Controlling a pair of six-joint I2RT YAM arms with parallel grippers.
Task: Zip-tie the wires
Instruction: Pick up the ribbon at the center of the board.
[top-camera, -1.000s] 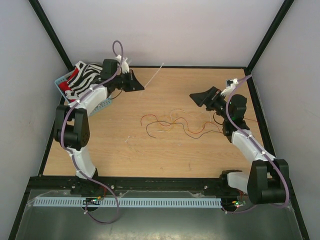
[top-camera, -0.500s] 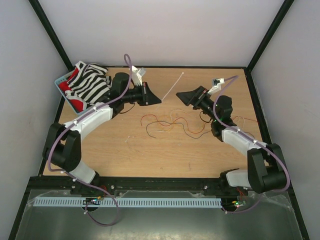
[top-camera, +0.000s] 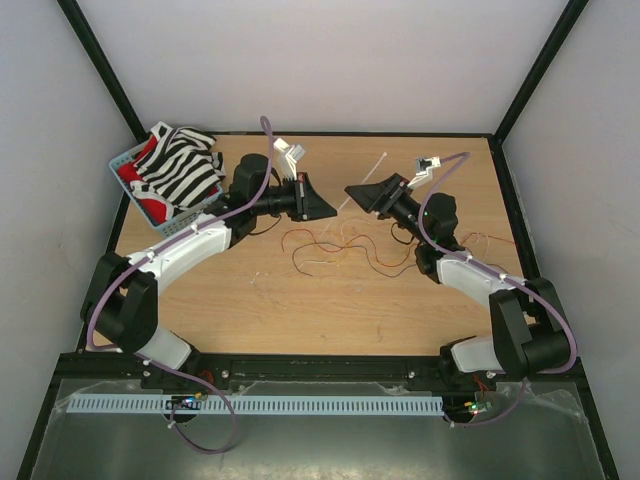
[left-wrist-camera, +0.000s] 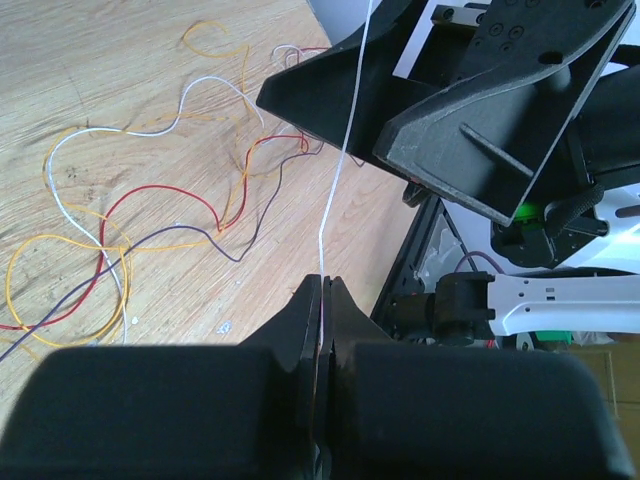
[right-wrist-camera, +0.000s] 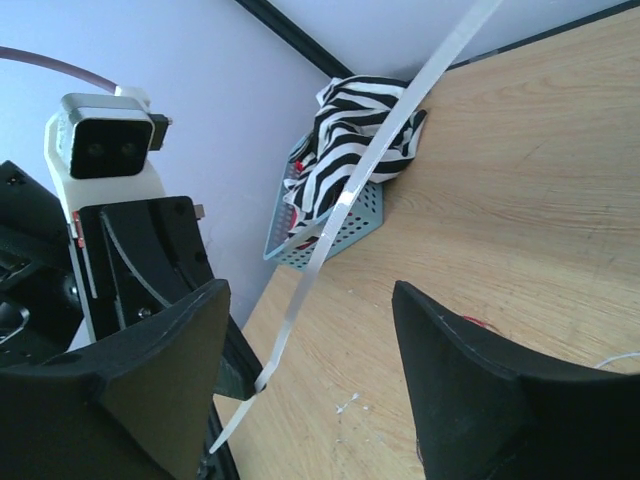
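In the left gripper (left-wrist-camera: 322, 287), clamped shut, the zip tie (left-wrist-camera: 338, 175) is pinched by one end and held aloft so its free length is presented between the spread fingers of the right gripper (right-wrist-camera: 308, 310), seemingly for a second grasp, above the wires (left-wrist-camera: 155, 188) lying loose on the table (top-camera: 300, 310).

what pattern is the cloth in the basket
Black-and-white zebra stripes. The cloth in the basket shows best in the top external view.

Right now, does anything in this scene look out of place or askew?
Only the blue basket at the far left corner: a zebra-striped cloth spills over its rim. The wires sprawl loose on the table, not yet bundled. The zip tie is pinched in the left gripper, jaws shut.
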